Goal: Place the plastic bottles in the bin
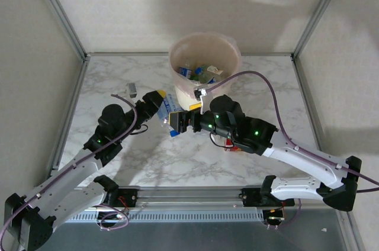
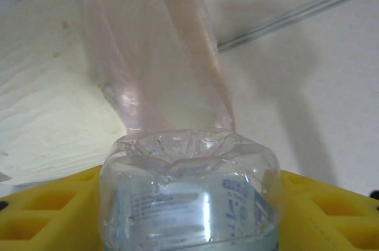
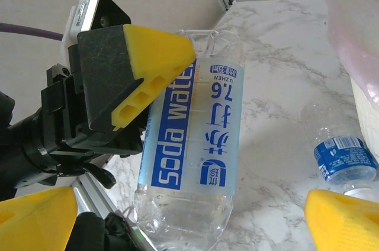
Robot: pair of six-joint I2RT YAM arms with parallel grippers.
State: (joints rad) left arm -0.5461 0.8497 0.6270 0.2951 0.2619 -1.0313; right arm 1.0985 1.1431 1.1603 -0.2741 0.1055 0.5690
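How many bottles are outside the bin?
2 bottles: a soda water bottle in the left gripper, a blue-labelled bottle lying on the table beside the bin. More may be hidden.

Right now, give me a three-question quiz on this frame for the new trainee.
1. True or false: the left gripper is shut on the soda water bottle.
2. The right gripper is: A open, B shut on a bottle, C shut empty.
3. Fill in: a second blue-labelled bottle lies on the table beside the ___.
Key: 1 true; 2 A; 3 bin.
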